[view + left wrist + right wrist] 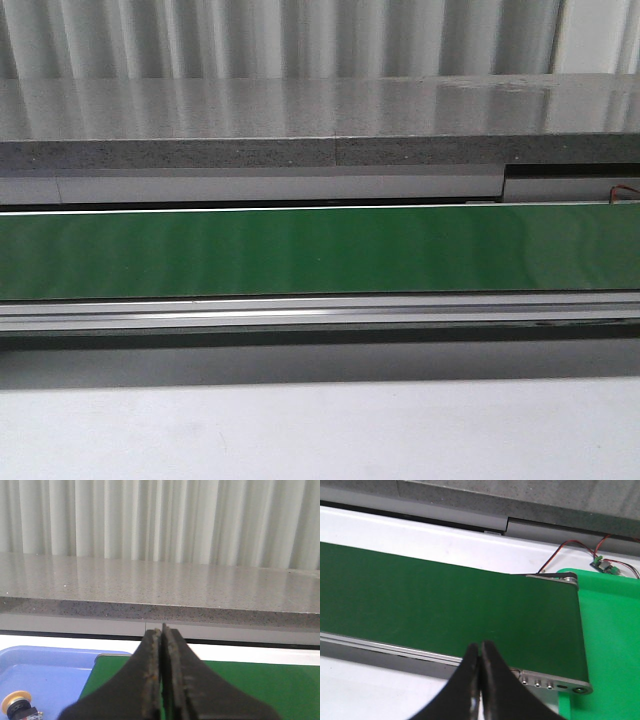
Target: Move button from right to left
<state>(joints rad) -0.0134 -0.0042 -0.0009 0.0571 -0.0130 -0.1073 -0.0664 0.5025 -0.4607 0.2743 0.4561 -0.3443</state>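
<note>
A button with a yellow-orange round head and black collar lies in a blue tray, seen at the edge of the left wrist view. My left gripper is shut and empty, above the end of the green conveyor belt beside that tray. My right gripper is shut and empty, over the near rail of the belt close to its other end. Neither gripper shows in the front view, which shows only the belt.
A green tray sits past the belt's end in the right wrist view, with a small circuit board and red-black wires behind it. A grey speckled counter runs behind the belt. A white table surface lies in front.
</note>
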